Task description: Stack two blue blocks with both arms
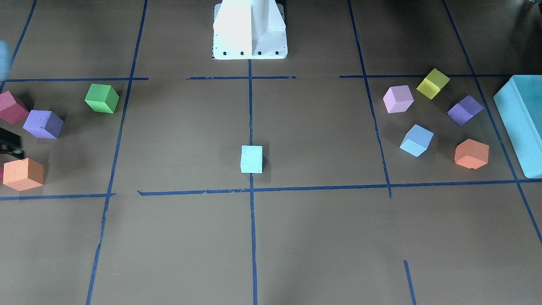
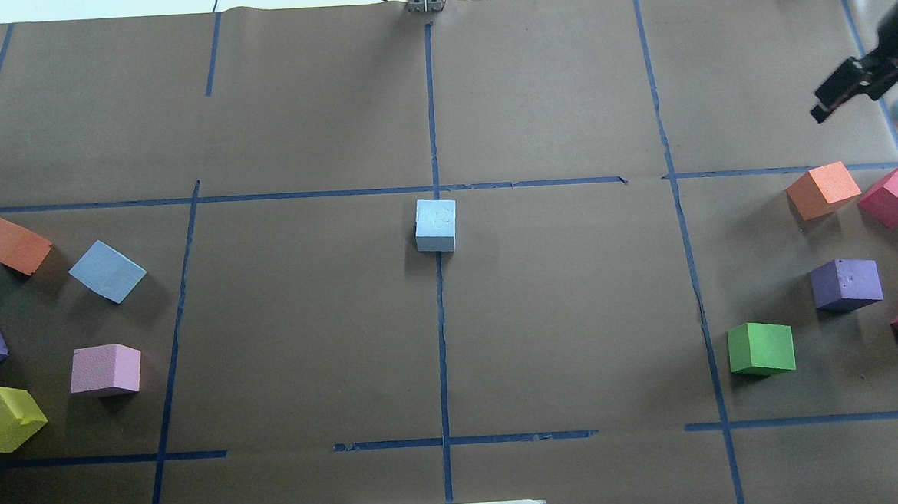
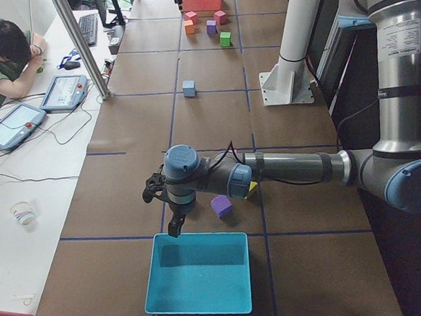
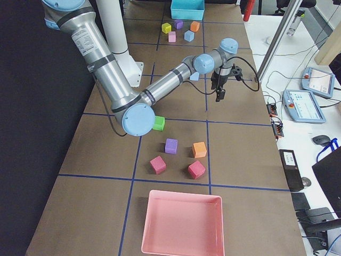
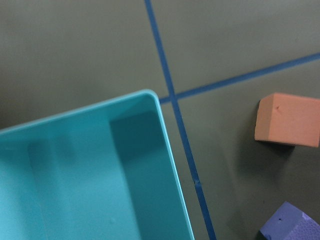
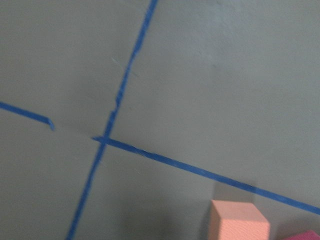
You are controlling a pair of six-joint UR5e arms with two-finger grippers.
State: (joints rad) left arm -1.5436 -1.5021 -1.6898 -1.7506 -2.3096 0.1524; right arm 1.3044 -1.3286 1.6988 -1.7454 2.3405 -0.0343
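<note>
Found one blue block (image 2: pixel 436 225) alone at the table's middle, square on the centre tape line (image 2: pixel 442 344), with no stack on it yet. Found the second blue block (image 2: pixel 107 271) in the cluster on the robot's left, skewed to the tape grid, near an orange cube (image 2: pixel 10 244) and a pink cube (image 2: pixel 105 370) but touching neither. Saw the left gripper (image 3: pixel 175 225) from the side only, high over the teal box (image 3: pixel 194 236), well apart from that block; could not tell whether wide or narrow. Picked out the right gripper (image 2: pixel 833 100) at the table's far right edge, well apart from both blocks; could not judge its gap either. Judged the step in hand as fetching the second blue block with the left arm. Would have done it well by turning the wrist to meet the skewed flat faces, descending straight, squeezing lightly on the foam, then lowering square over the centre one and letting go only once seated.
</note>
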